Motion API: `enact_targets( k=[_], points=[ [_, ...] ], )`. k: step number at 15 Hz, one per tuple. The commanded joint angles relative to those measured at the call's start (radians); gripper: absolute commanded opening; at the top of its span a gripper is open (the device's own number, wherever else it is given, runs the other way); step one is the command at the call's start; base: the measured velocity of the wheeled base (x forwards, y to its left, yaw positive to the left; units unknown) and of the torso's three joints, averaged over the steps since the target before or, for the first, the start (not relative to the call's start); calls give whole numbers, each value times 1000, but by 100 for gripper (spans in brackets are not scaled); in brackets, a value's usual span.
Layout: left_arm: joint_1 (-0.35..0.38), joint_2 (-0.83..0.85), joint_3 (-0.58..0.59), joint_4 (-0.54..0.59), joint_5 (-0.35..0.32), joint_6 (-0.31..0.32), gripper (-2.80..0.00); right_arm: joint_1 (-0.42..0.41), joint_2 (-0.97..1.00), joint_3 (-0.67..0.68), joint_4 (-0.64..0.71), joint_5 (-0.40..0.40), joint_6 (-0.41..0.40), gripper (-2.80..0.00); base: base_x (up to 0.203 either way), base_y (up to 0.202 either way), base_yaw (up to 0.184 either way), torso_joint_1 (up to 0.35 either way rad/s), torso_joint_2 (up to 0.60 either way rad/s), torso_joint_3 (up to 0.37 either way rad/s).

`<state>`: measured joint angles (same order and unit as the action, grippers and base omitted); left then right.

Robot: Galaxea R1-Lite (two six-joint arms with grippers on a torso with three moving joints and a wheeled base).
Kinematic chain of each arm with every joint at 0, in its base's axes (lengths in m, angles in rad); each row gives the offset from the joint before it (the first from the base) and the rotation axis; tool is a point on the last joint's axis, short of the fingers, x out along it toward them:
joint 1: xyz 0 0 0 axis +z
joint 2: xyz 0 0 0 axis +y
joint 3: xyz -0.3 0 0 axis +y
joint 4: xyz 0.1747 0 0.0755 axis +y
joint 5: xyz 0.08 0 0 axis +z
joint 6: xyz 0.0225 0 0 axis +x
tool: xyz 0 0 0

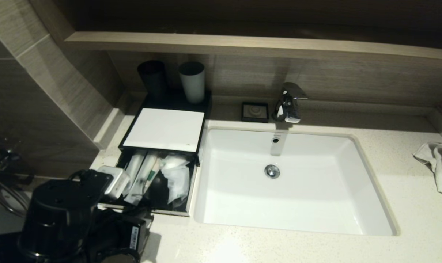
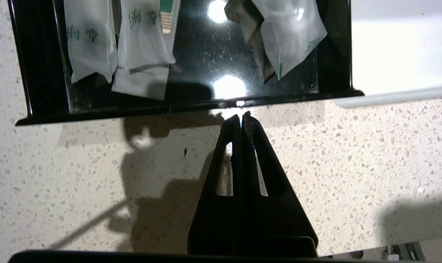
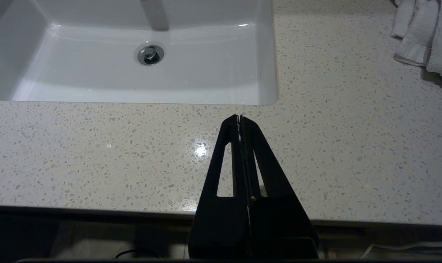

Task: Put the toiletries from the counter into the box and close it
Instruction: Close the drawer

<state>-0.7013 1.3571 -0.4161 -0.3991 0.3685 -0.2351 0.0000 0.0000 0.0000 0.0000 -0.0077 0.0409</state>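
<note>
Left pincer [image 2: 241, 116] pressed fully together, empty, tips just before the box [image 2: 191, 106] drawer front

Readable text, as far as I can make out: none. Green printed characters on the two long packets [image 2: 91, 40] [image 2: 144, 44] in the drawer, too blurred to read. Green print along the squarish packet's [image 2: 292, 33] edge, illegible. White sticker [image 1: 135, 232] on my left arm, markings too small.
</note>
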Motion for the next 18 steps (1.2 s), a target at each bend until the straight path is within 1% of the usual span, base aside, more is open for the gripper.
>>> enact_targets(
  k=[1, 4, 6, 9, 15, 18],
  points=[
    [-3, -31, 27, 20, 3, -1, -280, 0, 0, 0, 0, 0, 1, -280, 0, 0, 0, 0, 0, 0],
    [-5, -74, 50, 64, 1, -1, -280, 0, 0, 0, 0, 0, 1, -280, 0, 0, 0, 0, 0, 0],
    [-6, -77, 51, 114, 0, -3, -280, 0, 0, 0, 0, 0, 1, -280, 0, 0, 0, 0, 0, 0],
    [-6, -59, 56, 121, -3, -27, -280, 0, 0, 0, 0, 0, 1, -280, 0, 0, 0, 0, 0, 0],
    [7, 39, 31, 121, -2, -86, -280, 0, 0, 0, 0, 0, 1, -280, 0, 0, 0, 0, 0, 0],
    [30, 62, 2, 120, -2, -92, -280, 0, 0, 0, 0, 0, 1, -280, 0, 0, 0, 0, 0, 0]
  ],
)
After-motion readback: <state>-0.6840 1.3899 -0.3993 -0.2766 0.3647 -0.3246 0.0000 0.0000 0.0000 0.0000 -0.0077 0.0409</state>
